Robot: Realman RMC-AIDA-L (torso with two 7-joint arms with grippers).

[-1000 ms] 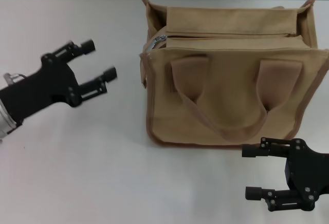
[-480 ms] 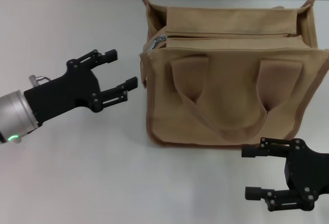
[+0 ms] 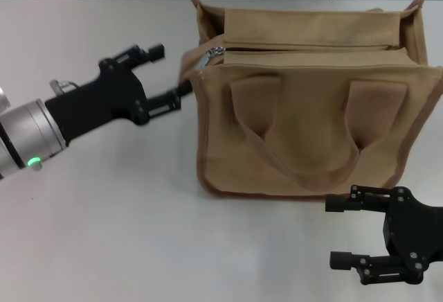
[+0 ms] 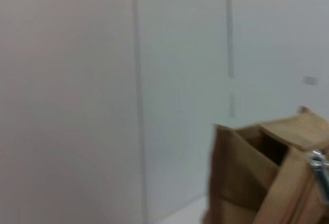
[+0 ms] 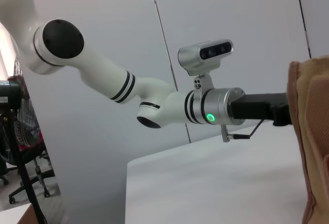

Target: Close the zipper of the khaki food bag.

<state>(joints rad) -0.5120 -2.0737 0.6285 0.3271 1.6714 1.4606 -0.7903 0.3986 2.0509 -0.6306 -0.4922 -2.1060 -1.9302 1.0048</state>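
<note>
In the head view, the khaki food bag (image 3: pixel 311 101) is seen standing on the white desk (image 3: pixel 124 233). The zipper (image 3: pixel 304 48) is laid along the bag's top, with its silver slider (image 3: pixel 214 52) at the bag's left end. The left end effector (image 3: pixel 172 73) is held against that end, fingers spread apart, the slider lying just beside the nearer fingertip. The right end effector (image 3: pixel 337 233) is parked before the bag's right corner, fingers apart.

In the left wrist view, the bag's end (image 4: pixel 267 172) and slider (image 4: pixel 320 170) are shown close.

In the right wrist view, the bag's edge (image 5: pixel 311 131) is met by the left arm (image 5: pixel 169 106).
</note>
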